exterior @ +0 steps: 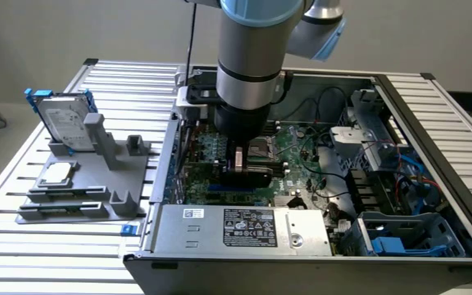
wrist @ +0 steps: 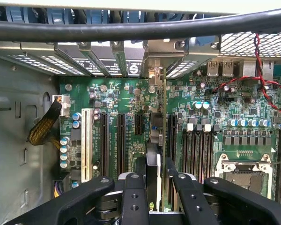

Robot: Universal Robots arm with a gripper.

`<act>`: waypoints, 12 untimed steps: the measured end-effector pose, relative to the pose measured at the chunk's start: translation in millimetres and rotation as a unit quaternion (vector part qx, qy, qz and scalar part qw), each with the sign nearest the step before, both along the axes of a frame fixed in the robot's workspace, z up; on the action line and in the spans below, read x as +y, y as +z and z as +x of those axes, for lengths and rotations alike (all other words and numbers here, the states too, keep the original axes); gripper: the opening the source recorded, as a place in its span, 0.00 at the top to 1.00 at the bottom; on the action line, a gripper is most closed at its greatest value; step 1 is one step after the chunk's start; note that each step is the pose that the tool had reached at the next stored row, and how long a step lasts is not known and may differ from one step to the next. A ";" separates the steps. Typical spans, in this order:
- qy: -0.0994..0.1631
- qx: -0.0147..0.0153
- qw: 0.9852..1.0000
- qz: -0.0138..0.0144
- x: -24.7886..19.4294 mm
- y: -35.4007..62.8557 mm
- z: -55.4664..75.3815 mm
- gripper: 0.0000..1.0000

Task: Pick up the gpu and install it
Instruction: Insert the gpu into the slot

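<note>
Holding the gpu [wrist: 153, 145] edge-on inside the open computer case [exterior: 302, 276]

The gripper [wrist: 155, 183] is clenched on the card, with a black finger [wrist: 133, 197] against each face. The card stands upright over the green motherboard [wrist: 112, 93] among the black expansion slots [wrist: 120, 140] — whether it is seated in one cannot be told. In the exterior view the arm [exterior: 252, 61] reaches straight down into the case, near the grey power supply [exterior: 244, 227].

My slatted metal table [exterior: 47, 258] bears an open computer case [exterior: 302, 276]. Just beside the case sit a grey fixture stand [exterior: 88, 184] and a small blue piece [exterior: 126, 229].
</note>
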State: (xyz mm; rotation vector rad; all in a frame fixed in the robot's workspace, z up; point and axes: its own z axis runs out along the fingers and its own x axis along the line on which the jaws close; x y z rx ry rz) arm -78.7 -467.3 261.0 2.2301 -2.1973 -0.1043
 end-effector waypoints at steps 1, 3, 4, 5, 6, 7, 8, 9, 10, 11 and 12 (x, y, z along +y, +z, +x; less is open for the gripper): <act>0.000 0.000 1.000 0.000 0.0 0.3 0.3 0.73; 0.000 0.000 1.000 0.000 0.0 0.4 0.6 0.73; 0.000 0.000 1.000 0.000 0.0 0.4 0.6 0.73; 0.000 0.000 1.000 0.000 0.0 0.4 0.7 0.73; 0.000 0.000 1.000 0.000 0.0 0.5 0.8 0.73; 0.000 0.000 1.000 0.000 0.0 0.7 0.8 0.73; 0.000 0.000 1.000 0.000 0.0 0.9 1.0 0.73; 0.000 0.000 1.000 0.000 0.0 0.9 1.1 0.73; 0.000 0.000 1.000 0.000 0.0 0.9 1.1 0.73; 0.000 0.000 1.000 0.000 0.0 0.9 1.2 0.73; 0.000 0.000 1.000 0.000 0.0 0.9 1.2 0.73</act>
